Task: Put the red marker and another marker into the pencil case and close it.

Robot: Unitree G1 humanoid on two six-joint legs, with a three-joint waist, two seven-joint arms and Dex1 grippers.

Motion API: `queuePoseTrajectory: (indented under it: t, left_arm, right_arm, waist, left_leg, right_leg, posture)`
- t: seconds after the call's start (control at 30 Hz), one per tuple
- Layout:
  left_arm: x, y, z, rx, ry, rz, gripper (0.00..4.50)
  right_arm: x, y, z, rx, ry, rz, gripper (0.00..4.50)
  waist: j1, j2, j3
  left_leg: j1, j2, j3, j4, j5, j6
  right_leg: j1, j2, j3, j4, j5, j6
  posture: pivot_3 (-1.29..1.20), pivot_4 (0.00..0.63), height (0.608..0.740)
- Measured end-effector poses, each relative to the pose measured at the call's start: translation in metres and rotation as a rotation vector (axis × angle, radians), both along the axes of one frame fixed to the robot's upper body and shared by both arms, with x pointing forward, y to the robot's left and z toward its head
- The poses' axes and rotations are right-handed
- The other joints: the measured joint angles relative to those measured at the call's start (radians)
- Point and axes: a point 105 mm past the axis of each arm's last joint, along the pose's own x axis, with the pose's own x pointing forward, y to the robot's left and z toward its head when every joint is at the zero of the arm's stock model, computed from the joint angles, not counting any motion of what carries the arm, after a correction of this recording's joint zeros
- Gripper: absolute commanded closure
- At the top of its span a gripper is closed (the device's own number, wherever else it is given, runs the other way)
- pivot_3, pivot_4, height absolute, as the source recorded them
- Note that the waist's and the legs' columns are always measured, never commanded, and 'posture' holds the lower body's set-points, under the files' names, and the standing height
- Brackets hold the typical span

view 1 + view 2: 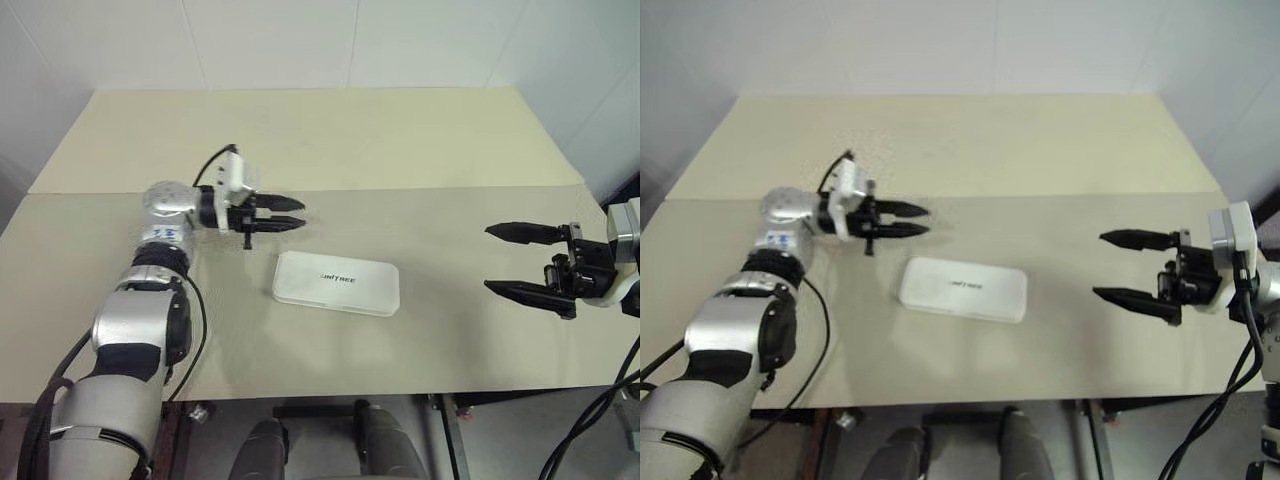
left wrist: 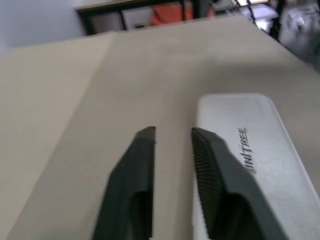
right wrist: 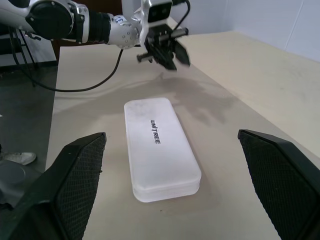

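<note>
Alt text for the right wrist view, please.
A closed white pencil case lies flat on a tan table between the right gripper's wide-open black fingers. Beyond it, the left gripper hovers above the table, empty.

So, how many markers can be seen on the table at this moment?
0. None lies on the table. The pencil case is shut at the middle, so markers may be hidden inside it.

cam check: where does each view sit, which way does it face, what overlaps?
Left eye and right eye views: head, looking down over the table; both arms, left gripper, right gripper.
Left wrist view: along its two fingers, beside the pencil case.
Right wrist view: across the table, between its wide-open fingers.
Shared: the closed pencil case.
</note>
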Motion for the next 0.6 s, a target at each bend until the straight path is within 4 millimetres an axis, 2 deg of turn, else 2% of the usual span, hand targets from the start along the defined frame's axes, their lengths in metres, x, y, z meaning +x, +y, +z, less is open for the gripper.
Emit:
queuePoseTrajectory:
  t: [0.2, 0.23, 0.37, 0.5, 0.6]
  left_arm:
    - [-0.012, 0.033, -0.010, -0.036, 0.055, 0.050, 0.23]
    - [-0.014, 0.036, -0.009, -0.039, 0.064, 0.050, 0.02]
    - [-0.021, 0.045, 0.002, -0.050, 0.071, 0.038, 0.02]
    - [-0.031, 0.051, -0.005, -0.048, 0.129, 0.028, 0.02]
    - [-0.033, 0.049, -0.003, -0.050, 0.126, 0.013, 0.02]
  right_arm:
    - [0.002, -0.006, -0.001, -0.007, 0.026, -0.018, 0.00]
    - [0.003, -0.005, 0.000, -0.008, 0.026, -0.016, 0.00]
    - [0.004, -0.001, -0.001, -0.012, 0.037, -0.001, 0.00]
    - [0.001, 0.002, -0.008, -0.003, 0.058, 0.003, 0.00]
    - [0.001, 0.007, -0.010, 0.007, 0.062, 0.007, 0.00]
  waist:
    - [0.003, 0.000, 0.000]
    - [0.003, 0.000, 0.000]
    - [0.004, 0.000, 0.000]
    - [0.004, 0.000, 0.000]
    - [0.004, 0.000, 0.000]
  left_leg:
    - [0.000, 0.000, 0.000, 0.002, 0.000, 0.000]
    - [0.000, 0.000, 0.000, 0.002, 0.000, 0.000]
    - [0.001, 0.000, 0.000, 0.001, 0.000, 0.000]
    - [0.001, 0.000, 0.000, 0.001, 0.000, 0.000]
    - [0.001, 0.000, 0.000, 0.001, 0.000, 0.000]
  right_leg:
    - [0.000, 0.000, 0.000, 0.000, 0.000, -0.001]
    - [0.000, 0.000, 0.000, -0.001, 0.000, -0.001]
    - [0.000, 0.000, 0.000, 0.000, -0.001, -0.002]
    - [0.000, 0.000, 0.000, 0.000, -0.001, -0.002]
    - [0.000, 0.000, 0.000, -0.001, -0.001, -0.002]
  posture:
    - [0.00, 0.150, 0.740]
    - [0.00, 0.150, 0.740]
    - [0.00, 0.150, 0.740]
    - [0.00, 0.150, 0.740]
    - [0.00, 0.150, 0.740]
